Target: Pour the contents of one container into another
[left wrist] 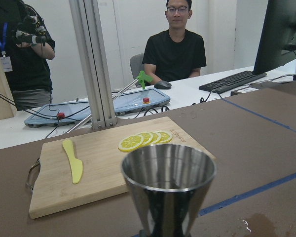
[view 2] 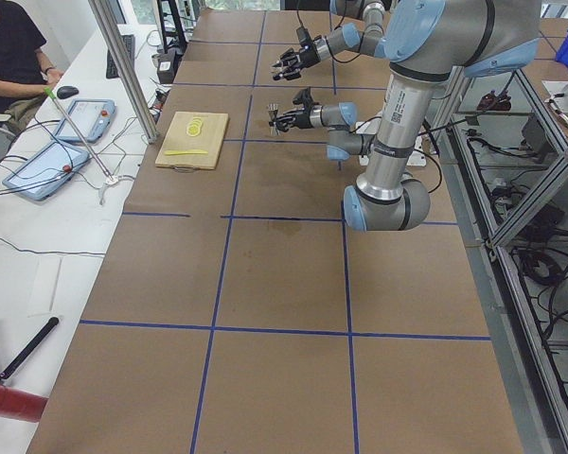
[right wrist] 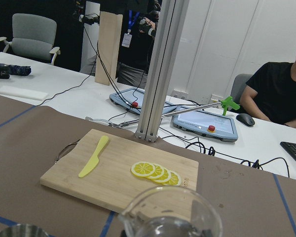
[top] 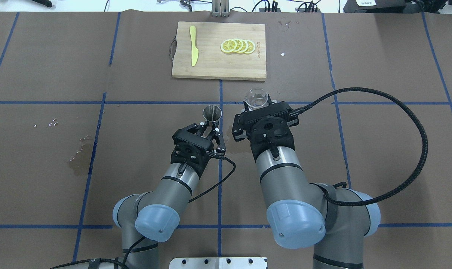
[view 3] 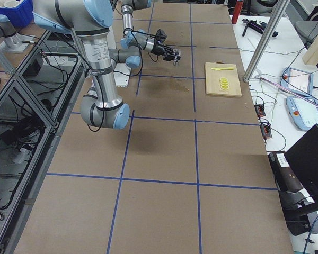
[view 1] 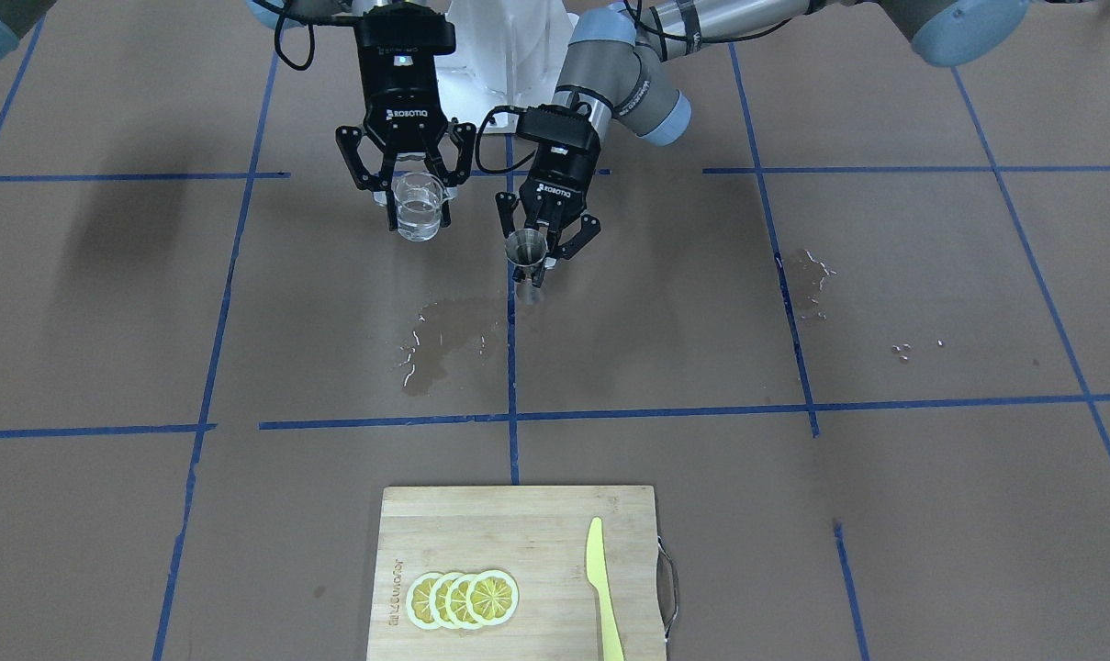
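You have the right gripper clenched on the glass cup, upright above the table, and the left gripper grasping the jigger, also upright, just beside the cup on its left, where the lip seems to point.

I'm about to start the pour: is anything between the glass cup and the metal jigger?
Nothing visible. The glass cup, held in the right gripper, and the jigger, held in the left gripper, hang side by side with only open air between them.
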